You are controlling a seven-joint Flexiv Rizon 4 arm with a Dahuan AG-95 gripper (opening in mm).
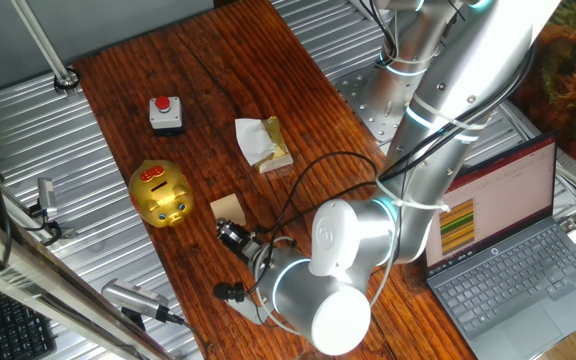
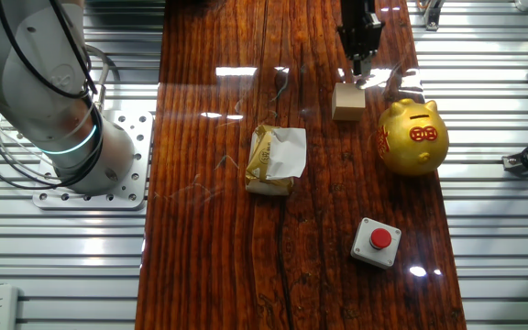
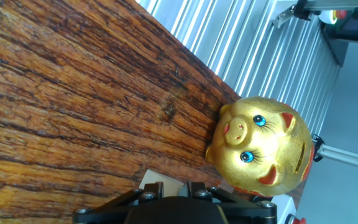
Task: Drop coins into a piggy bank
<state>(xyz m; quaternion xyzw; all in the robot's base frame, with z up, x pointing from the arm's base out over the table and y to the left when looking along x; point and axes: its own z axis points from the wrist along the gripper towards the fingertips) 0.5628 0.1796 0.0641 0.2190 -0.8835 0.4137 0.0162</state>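
While the pincer (image 2: pixel 359 64) hangs just over the pale wooden cube (image 2: pixel 347 101), it is nearly closed. Beside the cube on the worktop (image 2: pixel 218 229) stands the piggy bank (image 2: pixel 412 137), its red patch bearing unreadable gold marks.

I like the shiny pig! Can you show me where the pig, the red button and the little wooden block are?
piggy bank (image 2: pixel 413 137): other fixed view, its back.
red button (image 2: pixel 381 239): other fixed view, button top.
wooden block (image 2: pixel 347 101): other fixed view, top face.

gold marks on piggy bank (image 2: pixel 412 136) red patch, unreadable
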